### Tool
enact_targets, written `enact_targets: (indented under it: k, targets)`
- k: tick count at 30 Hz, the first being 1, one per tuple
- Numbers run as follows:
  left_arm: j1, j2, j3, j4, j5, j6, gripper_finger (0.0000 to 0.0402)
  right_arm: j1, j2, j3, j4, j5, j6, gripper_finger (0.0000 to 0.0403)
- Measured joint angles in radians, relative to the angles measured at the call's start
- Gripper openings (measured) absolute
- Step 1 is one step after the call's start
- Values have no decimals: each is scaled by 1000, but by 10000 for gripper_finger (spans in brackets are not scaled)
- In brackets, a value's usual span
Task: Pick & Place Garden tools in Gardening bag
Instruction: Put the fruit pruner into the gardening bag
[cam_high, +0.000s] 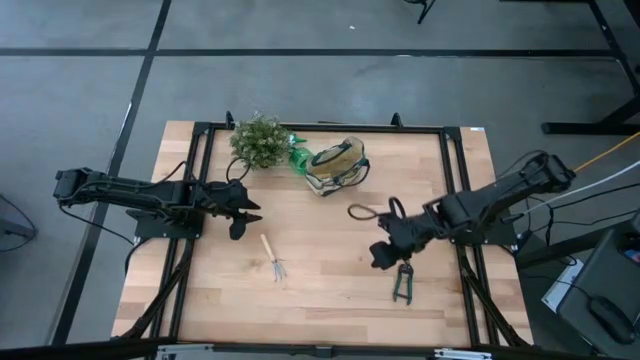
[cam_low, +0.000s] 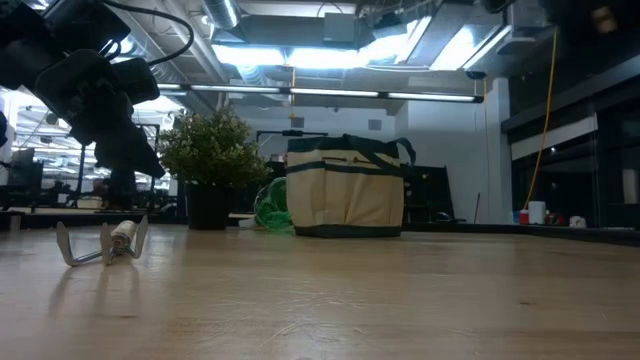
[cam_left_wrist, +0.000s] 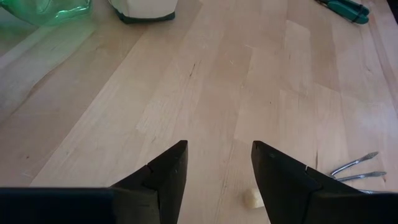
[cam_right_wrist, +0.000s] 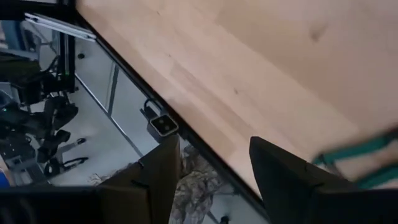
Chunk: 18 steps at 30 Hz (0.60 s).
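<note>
The beige gardening bag (cam_high: 337, 165) with dark green trim stands at the far middle of the table and also shows in the low view (cam_low: 345, 190). A bright green plastic tool (cam_high: 300, 158) lies between the bag and the potted plant (cam_high: 258, 140). The wood-handled mini rake (cam_high: 273, 258) lies flat on the table, with its tines in the left wrist view (cam_left_wrist: 354, 168). The pruning shears (cam_high: 403, 283) lie near the table's near right. My left gripper (cam_high: 245, 215) is open above the table, just far-left of the rake. My right gripper (cam_high: 385, 252) is open beside the shears, whose handles show in the right wrist view (cam_right_wrist: 367, 155).
A dark loop of my right arm's own cable hangs above the table between the bag and my right gripper. A black frame (cam_high: 455, 180) runs around the table's work area. The table's near edge (cam_right_wrist: 186, 134) shows close in the right wrist view.
</note>
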Motion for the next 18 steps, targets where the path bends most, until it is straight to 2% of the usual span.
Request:
enact_targets:
  k: [10, 18]
  targets:
    - [0, 0, 0, 0, 0, 0, 174, 146, 86, 0, -26, 9, 267, 199]
    - [0, 0, 0, 0, 0, 0, 174, 204, 188, 0, -122, 17, 330, 199]
